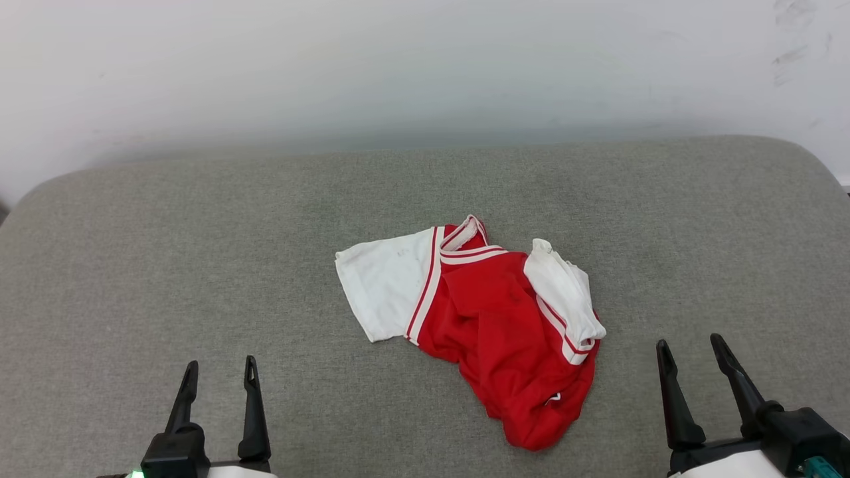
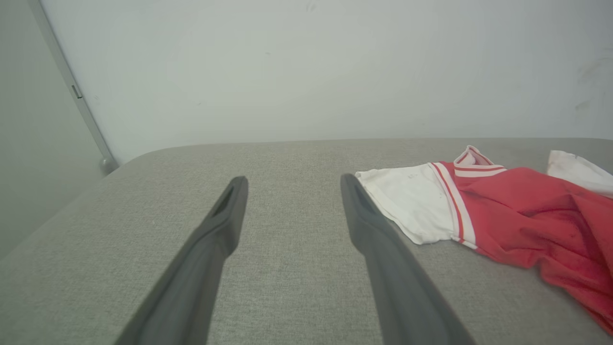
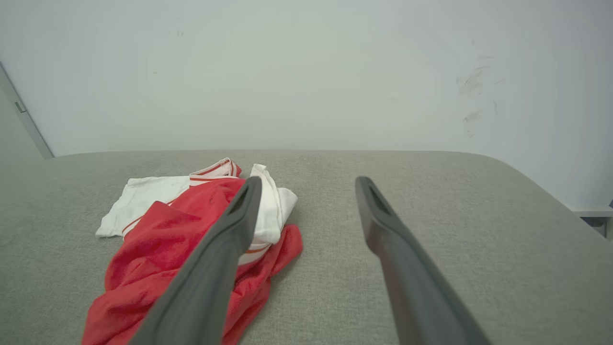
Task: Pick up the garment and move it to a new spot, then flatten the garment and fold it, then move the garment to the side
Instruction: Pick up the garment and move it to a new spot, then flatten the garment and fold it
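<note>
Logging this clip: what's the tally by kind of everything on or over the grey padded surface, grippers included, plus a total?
garment, a crumpled red T-shirt with white sleeves: 1
Grippers, both open and empty, clear of the cloth: 2 (left gripper, right gripper)
grey padded surface: 1
Total: 4

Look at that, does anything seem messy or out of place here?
The shirt lies crumpled on the grey cushion: one white sleeve is spread flat, the other sleeve is flopped over the red body, and the bottom is bunched up. Dark scuff marks smudge the wall. Nothing looks torn or spilled.
</note>
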Robot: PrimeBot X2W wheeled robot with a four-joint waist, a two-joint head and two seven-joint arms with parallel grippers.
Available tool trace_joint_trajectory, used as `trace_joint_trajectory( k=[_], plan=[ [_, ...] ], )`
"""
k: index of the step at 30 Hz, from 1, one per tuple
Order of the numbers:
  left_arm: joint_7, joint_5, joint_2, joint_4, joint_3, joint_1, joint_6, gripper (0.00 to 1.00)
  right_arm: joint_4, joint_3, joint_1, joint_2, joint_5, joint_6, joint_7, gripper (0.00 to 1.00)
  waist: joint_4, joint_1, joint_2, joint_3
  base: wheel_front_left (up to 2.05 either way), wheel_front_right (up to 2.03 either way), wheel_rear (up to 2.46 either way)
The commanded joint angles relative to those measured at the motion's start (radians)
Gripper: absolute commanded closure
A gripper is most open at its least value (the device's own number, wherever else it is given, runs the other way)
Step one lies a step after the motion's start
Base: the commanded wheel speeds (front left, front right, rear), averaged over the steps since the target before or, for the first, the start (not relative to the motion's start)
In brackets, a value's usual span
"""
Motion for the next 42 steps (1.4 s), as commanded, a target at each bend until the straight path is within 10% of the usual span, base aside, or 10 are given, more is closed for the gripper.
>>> trace_joint_trajectory(
  k=[1, 16, 24, 42],
  plan=[
    [-0.003, 0.005, -0.006, 0.003, 0.008, 0.01, -0.006, 0.0, 0.002, -0.002, 0.007, 0.002, 0.0, -0.001, -0.002, 0.0, 0.0, 0.0001, 0.0, -0.002, 0.0, 0.0, 0.0],
    [-0.003, 0.032, -0.038, 0.003, 0.048, -0.008, -0.032, 0.0, -0.11, 0.01, -0.246, 0.002, -0.086, -0.001, -0.002, 0.0, -0.01, 0.0001, 0.0, 0.027, 0.0, 0.0, 0.0],
    [-0.003, 0.045, -0.045, 0.006, 0.057, -0.041, -0.046, 0.0, 0.063, 0.167, -0.549, -0.159, -0.087, -0.001, 0.037, 0.0, -0.006, 0.0001, 0.0, 0.066, 0.0, 0.0, 0.0],
    [-0.003, 0.036, -0.056, 0.004, 0.047, -0.101, -0.042, 0.0, 0.11, 0.86, -0.936, -0.627, 0.588, -0.001, 0.92, 0.0, 0.031, 0.0001, 0.0, 0.157, 0.0, 0.0, 0.0]
  ],
)
